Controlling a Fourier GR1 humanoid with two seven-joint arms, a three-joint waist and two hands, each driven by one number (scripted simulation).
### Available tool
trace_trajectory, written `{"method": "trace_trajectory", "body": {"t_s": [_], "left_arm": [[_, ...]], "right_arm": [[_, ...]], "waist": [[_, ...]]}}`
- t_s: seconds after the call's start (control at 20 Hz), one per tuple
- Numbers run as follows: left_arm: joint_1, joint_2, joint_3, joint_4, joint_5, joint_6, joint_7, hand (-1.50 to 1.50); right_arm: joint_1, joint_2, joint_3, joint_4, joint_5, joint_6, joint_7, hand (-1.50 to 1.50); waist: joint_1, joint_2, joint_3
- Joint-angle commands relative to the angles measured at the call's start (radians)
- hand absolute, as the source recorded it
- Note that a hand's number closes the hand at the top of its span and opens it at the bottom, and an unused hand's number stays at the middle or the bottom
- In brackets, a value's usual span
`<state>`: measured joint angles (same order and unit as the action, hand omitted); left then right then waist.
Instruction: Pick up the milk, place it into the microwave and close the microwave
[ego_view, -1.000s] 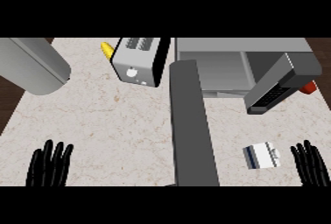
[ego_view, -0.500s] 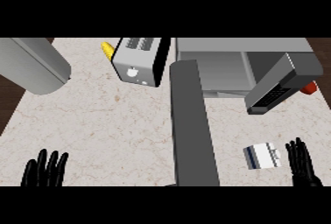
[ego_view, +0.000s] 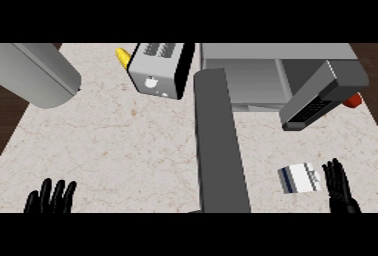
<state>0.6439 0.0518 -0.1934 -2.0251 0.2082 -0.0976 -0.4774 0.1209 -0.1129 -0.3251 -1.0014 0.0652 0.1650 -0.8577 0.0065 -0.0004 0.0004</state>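
The milk (ego_view: 298, 178) lies flat on the table (ego_view: 125, 145), long axis running left to right, just beside the open right hand (ego_view: 339, 189); the left hand (ego_view: 52, 197) rests open.

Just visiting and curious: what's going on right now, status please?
Both hands open, holding nothing: left hand low at the counter's edge, right hand beside the milk. Milk on the counter, not picked up. Microwave door open, nothing blocking.
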Motion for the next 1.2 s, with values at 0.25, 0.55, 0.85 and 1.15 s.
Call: {"method": "trace_trajectory", "body": {"t_s": [0.25, 0.55, 0.85, 1.15], "left_arm": [[0.007, -0.002, -0.012, 0.005, -0.007, 0.004, -0.024, -1.5], [-0.034, -0.008, -0.019, 0.03, -0.01, 0.017, 0.001, -1.5], [0.014, 0.0, -0.017, 0.035, -0.012, 0.004, -0.064, -1.5], [-0.011, 0.037, 0.019, -0.007, 0.026, 0.007, 0.021, -1.5]], "right_arm": [[-0.105, -0.063, -0.005, 0.199, 0.019, -0.021, -0.109, -1.5], [-0.201, -0.044, 0.002, 0.424, 0.051, -0.057, -0.262, -1.5], [-0.205, -0.078, 0.014, 0.437, 0.038, 0.011, -0.287, -1.5], [-0.31, -0.074, 0.004, 0.52, 0.012, -0.008, -0.23, -1.5]], "waist": [[-0.001, 0.0, 0.0], [0.0, 0.002, 0.001], [0.0, 0.0, 0.0], [0.001, 0.001, 0.0]]}}
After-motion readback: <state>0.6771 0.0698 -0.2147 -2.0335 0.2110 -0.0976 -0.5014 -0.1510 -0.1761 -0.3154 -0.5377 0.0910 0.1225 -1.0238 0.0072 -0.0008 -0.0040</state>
